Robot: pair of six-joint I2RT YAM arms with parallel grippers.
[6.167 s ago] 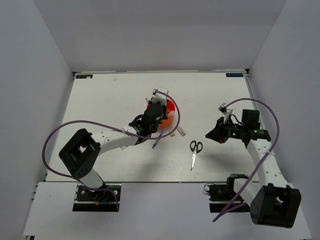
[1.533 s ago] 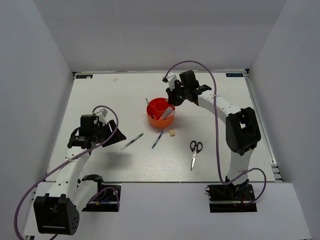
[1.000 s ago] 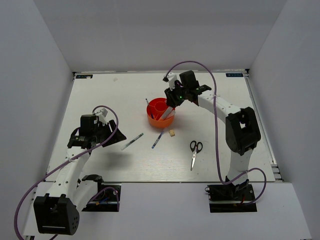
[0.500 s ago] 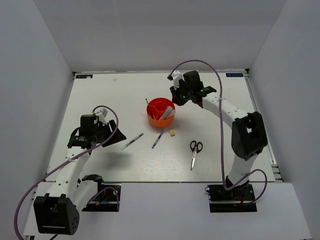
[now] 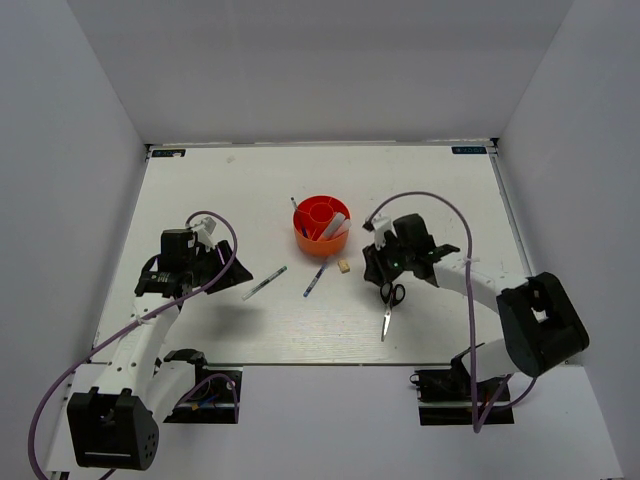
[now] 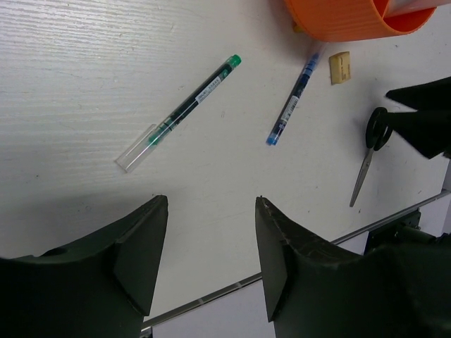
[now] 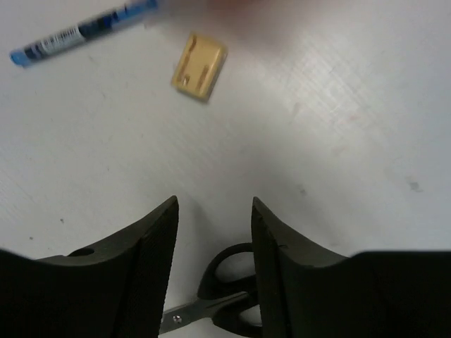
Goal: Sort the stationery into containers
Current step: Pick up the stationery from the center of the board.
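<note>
The orange organizer (image 5: 321, 238) stands mid-table with a pale marker tube (image 5: 335, 222) and a thin pen (image 5: 296, 207) leaning in it. In front of it a green-capped pen (image 5: 264, 283), a blue pen (image 5: 314, 281) and a beige eraser (image 5: 344, 266) lie on the table. The black-handled scissors (image 5: 388, 306) lie to the right. My right gripper (image 5: 385, 274) (image 7: 213, 203) is open and low, just above the scissors' handles (image 7: 232, 282), with the eraser (image 7: 199, 67) ahead. Left of the green-capped pen (image 6: 183, 113), my left gripper (image 5: 232, 276) (image 6: 211, 201) hangs open and holds nothing.
White walls close in the table on three sides. The table's near edge (image 6: 232, 285) runs well to the near side of my left fingers. In the left wrist view, the organizer's smooth wall (image 6: 345, 17) sits at the top right, and my right gripper is a dark shape (image 6: 423, 123) beside the scissors (image 6: 363, 169).
My right arm has swung from above the organizer down and toward the near side, ending over the scissors' handles. The left arm has moved away from the organizer to the left.
</note>
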